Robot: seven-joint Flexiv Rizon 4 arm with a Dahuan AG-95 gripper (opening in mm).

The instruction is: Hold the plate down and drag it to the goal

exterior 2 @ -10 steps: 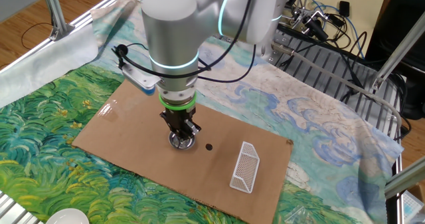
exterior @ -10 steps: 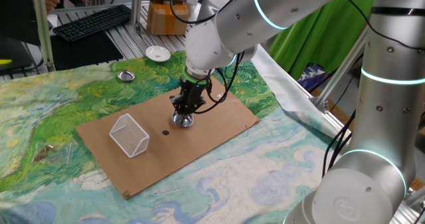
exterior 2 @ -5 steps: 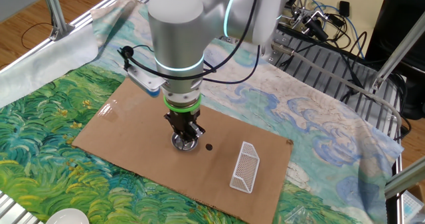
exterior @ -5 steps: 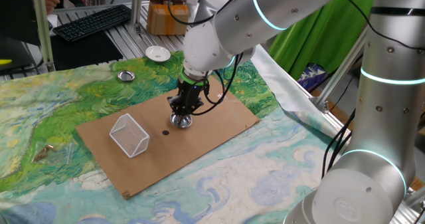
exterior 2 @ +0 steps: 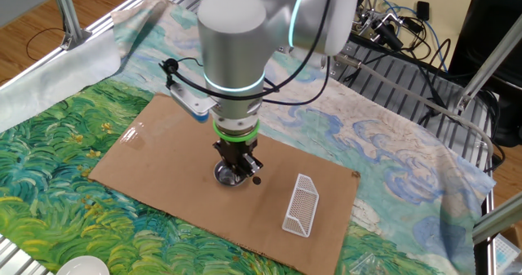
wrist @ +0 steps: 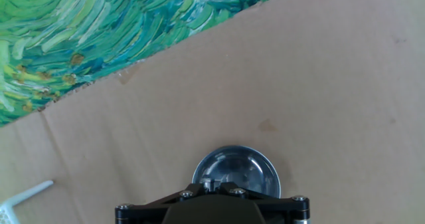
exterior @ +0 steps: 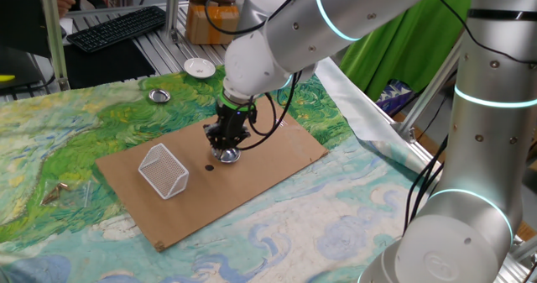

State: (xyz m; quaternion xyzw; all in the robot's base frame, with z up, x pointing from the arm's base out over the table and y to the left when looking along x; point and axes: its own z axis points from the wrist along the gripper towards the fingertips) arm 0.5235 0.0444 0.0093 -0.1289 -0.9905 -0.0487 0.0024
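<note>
The plate [exterior: 226,155] is a small shiny steel dish on the brown cardboard sheet [exterior: 277,153]. It also shows in the other fixed view [exterior 2: 229,175] and in the hand view [wrist: 236,170]. My gripper [exterior: 226,148] points straight down with its fingers together, tips pressed into the plate's hollow. The gripper also shows in the other fixed view [exterior 2: 237,170]. The goal, a white wire-mesh basket [exterior: 164,170], lies on the cardboard a short way from the plate. It also shows in the other fixed view [exterior 2: 301,205], and only its corner [wrist: 20,199] shows in the hand view.
A tiny black dot [exterior: 208,167] lies on the cardboard between plate and basket. A second steel dish [exterior: 159,95] and a white ceramic dish [exterior: 199,67] sit at the far side on the painted cloth. Small loose items [exterior: 55,192] lie left of the cardboard.
My gripper and the plate under it have slid across the cardboard toward the basket, leftward in one fixed view. The basket has not moved.
</note>
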